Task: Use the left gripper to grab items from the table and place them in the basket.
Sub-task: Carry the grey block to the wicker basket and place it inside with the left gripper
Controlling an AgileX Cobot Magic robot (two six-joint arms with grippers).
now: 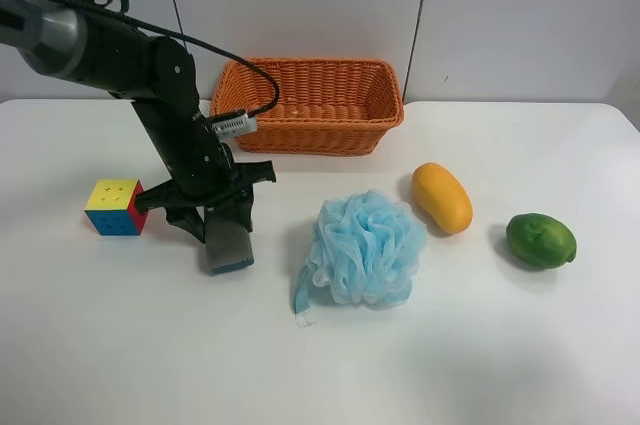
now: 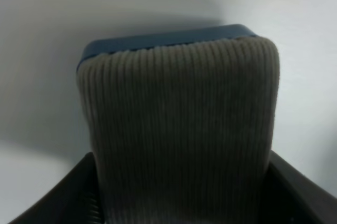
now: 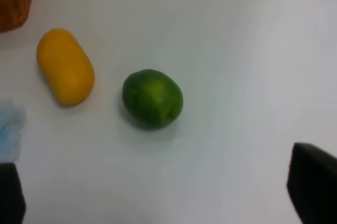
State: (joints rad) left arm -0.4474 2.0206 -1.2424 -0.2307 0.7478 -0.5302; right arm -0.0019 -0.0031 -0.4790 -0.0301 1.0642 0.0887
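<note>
Over the white tabletop [image 1: 450, 345], the black left tool [image 1: 220, 217] clamped a grey ribbed rectangular pad [image 1: 230, 250]. The orange wicker basket [image 1: 310, 140] stood near, beyond it.

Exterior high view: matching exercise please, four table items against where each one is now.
Things:
1. puzzle cube
2. grey pad
3. mango
4. green fruit

Places:
a. between the bath puff and the green fruit
b. gripped in the left claw
c. farthest to the view's left
d. farthest to the view's right

Pairs: 1-c, 2-b, 3-a, 4-d
</note>
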